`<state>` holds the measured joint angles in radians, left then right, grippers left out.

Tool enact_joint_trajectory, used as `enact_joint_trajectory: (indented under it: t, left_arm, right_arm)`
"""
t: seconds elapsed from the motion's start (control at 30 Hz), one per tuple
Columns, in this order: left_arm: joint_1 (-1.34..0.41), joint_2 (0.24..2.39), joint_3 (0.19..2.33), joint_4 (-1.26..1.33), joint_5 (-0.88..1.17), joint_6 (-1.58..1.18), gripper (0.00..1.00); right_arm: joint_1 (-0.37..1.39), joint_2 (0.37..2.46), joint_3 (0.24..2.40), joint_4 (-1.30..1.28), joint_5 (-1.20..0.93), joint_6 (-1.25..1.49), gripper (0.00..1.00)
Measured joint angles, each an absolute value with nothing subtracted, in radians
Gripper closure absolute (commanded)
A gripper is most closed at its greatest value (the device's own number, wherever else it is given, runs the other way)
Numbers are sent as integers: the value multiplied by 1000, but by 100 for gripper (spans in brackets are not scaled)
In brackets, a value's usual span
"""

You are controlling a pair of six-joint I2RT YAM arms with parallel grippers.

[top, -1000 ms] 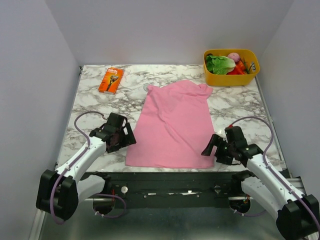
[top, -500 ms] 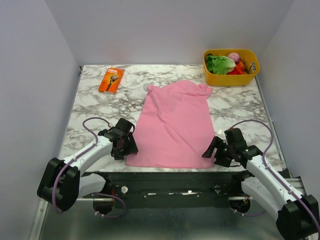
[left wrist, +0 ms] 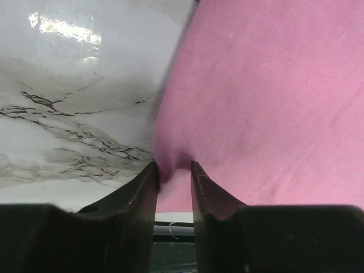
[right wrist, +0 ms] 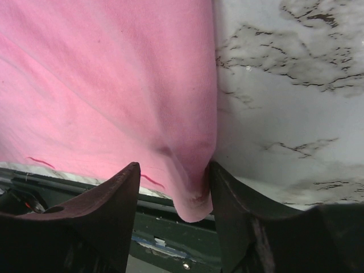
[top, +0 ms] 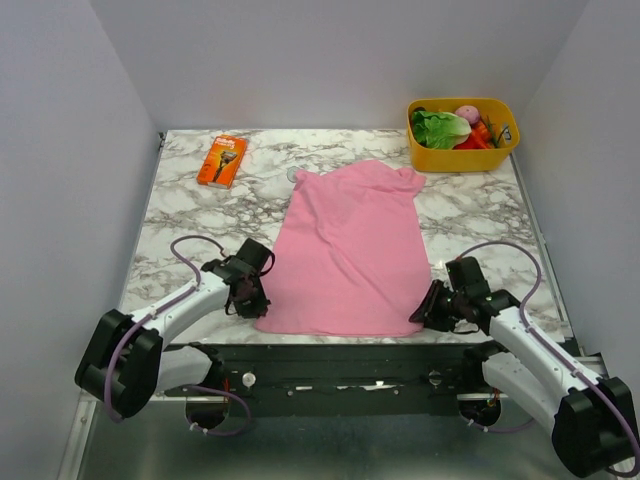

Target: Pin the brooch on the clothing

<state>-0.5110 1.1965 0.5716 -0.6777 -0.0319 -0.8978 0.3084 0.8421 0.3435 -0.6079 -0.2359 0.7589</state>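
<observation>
The clothing (top: 350,240), a pink T-shirt, lies flat in the middle of the marble table, collar toward the far side. My left gripper (top: 255,303) is at its near left corner. In the left wrist view the left gripper (left wrist: 173,166) has its jaws drawn close, with a fold of the clothing (left wrist: 261,85) bunched between the tips. My right gripper (top: 425,312) is at the near right corner. In the right wrist view the right gripper (right wrist: 173,165) stands open. The corner of the clothing (right wrist: 102,74) hangs between its jaws, against the right finger only. I cannot make out the brooch.
An orange rectangular package (top: 222,160) lies at the far left of the table. A yellow bin (top: 440,158) with lettuce and other vegetables stands at the far right. The table's near edge and a dark rail (top: 350,352) run just below both grippers.
Both grippers have moved in onto the shirt's near corners and narrowed their jaws. The left one came right and nearer and now pinches fabric. The shirt's near left corner is slightly gathered.
</observation>
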Motion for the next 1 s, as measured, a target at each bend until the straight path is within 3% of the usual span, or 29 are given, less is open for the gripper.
enact_joint_trajectory:
  t: [0.07,0.17,0.47,0.7,1.0]
  left_arm:
    - [-511,1190,565,-673,-30,-905,100]
    - [-513,1184,559,-661,-25,-907,100]
    - [-515,1121,612,-706,-46,-893,100]
    - [-517,1039,986,-792,-170,-829,100]
    - [-517,1029,1583,-808,-342,-667,100]
  right_arm:
    - [309,844,337,-606,-241,760,92]
    - [309,855,334,-602,-253,759,98]
    - [313,817,438,-678,-239,713,99]
    - [313,780,746,-741,-213,650,99]
    - [313,851,1307,-753,-271,546,99]
